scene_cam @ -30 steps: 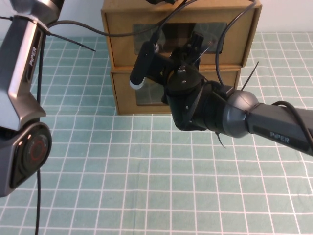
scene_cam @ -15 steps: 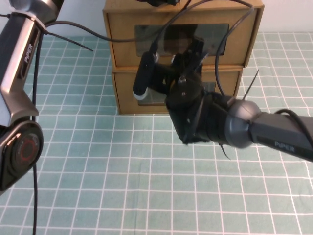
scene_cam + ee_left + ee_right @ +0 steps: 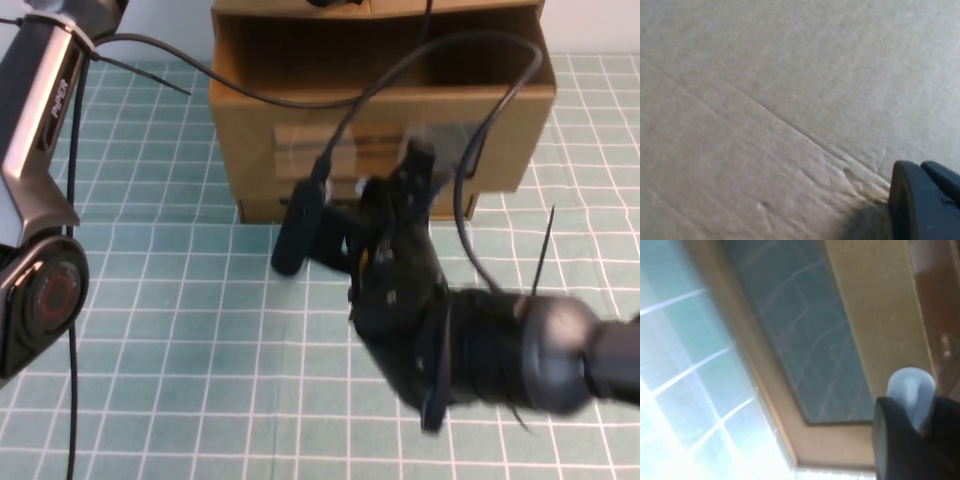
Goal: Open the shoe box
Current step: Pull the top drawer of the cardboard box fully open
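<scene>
left pincer [image 3: 925, 202] against shoe box [image 3: 250, 120], grip unclear | right pincer [image 3: 418, 168] at its front, unclear

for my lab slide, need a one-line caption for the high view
Right gripper at the open windowed front of the shoe box; left gripper close against its cardboard.

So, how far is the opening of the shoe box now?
Under way: the upper shoe box shows its dark inside, its windowed front partly pulled out. In hand: the right gripper is at that front; the left gripper rests close against cardboard. Left: probably pulling the front out further.
</scene>
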You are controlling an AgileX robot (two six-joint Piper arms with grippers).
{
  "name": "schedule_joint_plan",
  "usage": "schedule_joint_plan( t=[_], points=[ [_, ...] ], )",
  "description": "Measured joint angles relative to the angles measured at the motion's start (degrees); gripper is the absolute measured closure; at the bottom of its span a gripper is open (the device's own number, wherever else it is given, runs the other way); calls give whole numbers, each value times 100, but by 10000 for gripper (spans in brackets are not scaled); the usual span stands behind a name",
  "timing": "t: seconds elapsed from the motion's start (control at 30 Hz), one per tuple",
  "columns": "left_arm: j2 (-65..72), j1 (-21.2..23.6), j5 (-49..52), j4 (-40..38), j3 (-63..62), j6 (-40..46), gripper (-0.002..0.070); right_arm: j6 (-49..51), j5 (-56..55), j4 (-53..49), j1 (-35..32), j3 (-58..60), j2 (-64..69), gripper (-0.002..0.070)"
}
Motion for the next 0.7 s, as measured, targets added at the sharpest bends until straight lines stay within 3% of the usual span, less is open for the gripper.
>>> schedule_joint_plan(
  t=[0.23, 0.7],
  points=[
    [0, 0, -10, 0, 14, 0, 680, 289, 343, 516, 708, 702, -443, 562],
    [0, 0, -20, 0, 26, -19, 680, 554, 481, 881, 1161, 827, -533, 563]
  ],
)
